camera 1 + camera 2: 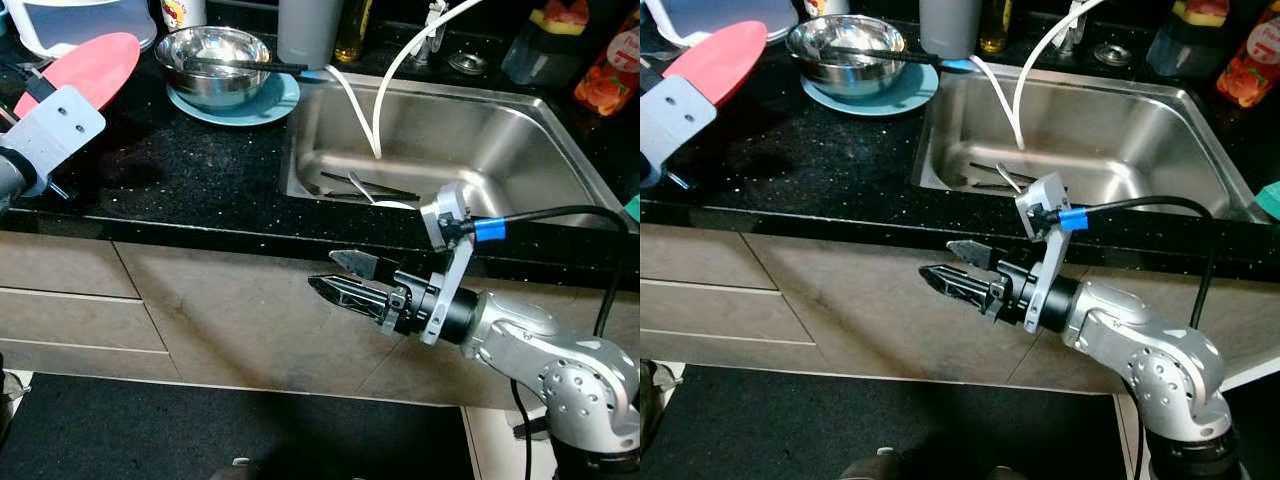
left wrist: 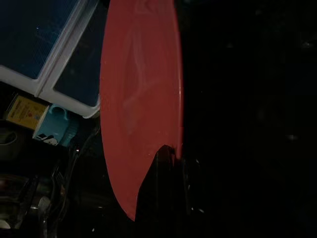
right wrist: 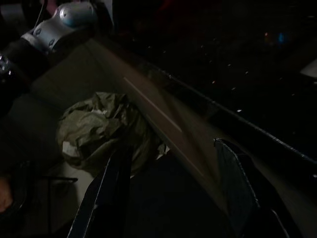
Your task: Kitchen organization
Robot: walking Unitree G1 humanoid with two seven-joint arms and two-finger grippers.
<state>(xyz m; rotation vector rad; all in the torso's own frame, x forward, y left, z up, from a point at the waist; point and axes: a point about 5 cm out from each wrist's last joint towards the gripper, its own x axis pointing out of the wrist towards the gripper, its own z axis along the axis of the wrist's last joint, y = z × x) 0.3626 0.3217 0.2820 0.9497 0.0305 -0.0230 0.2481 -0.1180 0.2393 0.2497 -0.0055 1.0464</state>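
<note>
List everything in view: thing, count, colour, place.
plate: one, red, held by the left gripper over the counter's left end
bowl: one, steel, on the saucer, black chopsticks across it
saucer: one, light blue, on the counter left of the sink
sink: one, steel, utensils inside
hoses: two, white, hanging into the sink
counter: one, black
left gripper: shut on the plate
right gripper: open, before the cabinet, below the counter edge

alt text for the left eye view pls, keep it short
The left end effector holds a red plate above the black counter, while the right end effector hangs open in front of the cabinets, below the steel sink.
</note>
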